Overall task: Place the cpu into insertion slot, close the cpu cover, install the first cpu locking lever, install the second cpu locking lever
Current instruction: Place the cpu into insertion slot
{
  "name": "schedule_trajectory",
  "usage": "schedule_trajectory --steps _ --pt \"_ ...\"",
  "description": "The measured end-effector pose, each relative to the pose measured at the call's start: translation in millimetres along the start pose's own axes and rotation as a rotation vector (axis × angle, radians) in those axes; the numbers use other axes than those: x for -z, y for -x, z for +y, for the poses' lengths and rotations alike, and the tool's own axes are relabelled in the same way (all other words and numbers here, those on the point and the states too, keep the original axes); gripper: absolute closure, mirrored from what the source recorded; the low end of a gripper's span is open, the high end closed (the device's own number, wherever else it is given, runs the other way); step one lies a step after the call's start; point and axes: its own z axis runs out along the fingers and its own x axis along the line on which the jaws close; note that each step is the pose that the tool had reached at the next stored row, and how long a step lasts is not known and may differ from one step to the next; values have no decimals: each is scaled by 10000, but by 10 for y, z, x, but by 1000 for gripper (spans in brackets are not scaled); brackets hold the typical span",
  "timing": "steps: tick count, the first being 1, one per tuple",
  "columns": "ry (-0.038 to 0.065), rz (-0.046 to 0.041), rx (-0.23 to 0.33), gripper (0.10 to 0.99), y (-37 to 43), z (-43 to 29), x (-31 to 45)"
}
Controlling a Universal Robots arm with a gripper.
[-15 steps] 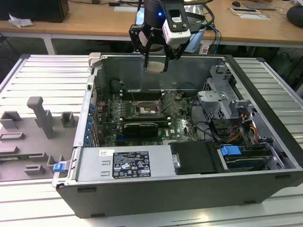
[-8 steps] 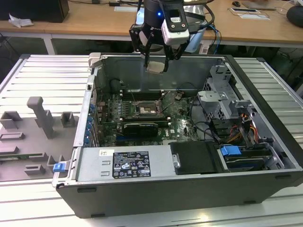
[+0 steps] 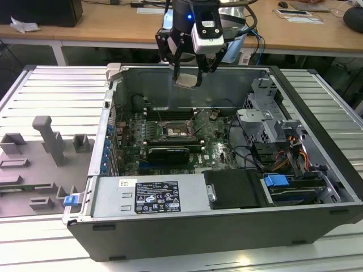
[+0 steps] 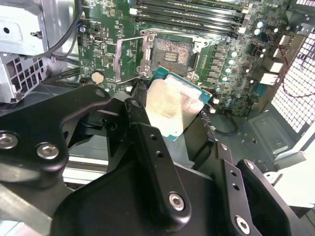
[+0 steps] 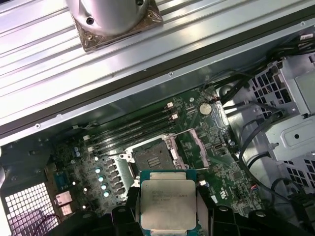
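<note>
The gripper (image 3: 187, 72) hangs in the upper middle of the exterior view, above the open computer case (image 3: 317, 147). It is pinching the cpu (image 3: 187, 80) between its two fingers (image 4: 142, 125), which press on opposite edges of the chip. In both wrist views the cpu (image 5: 168, 204) is in the air, well apart from the board below, and sits a little tilted in the second wrist view. The insertion slot (image 3: 173, 131) lies bare on the green board, and the cpu cover (image 4: 129, 60) stands swung open beside it.

The chip looks light, thin and stiff, with a smooth metal top that could slip under a loose pinch. Its underside and the slot's contacts are likely delicate, so the edges seem the right place to hold it, as the gripper does now.

The metal top (image 5: 168, 196) carries several lines of faint print I cannot make out. A black label (image 3: 156, 196) with dense print sits on the grey box in the lower middle of the exterior view.
</note>
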Motion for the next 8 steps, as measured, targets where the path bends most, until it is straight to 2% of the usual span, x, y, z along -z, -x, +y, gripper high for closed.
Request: schedule_trajectory --steps 8 --pt "9 -43 -469 545 0 0 -2"
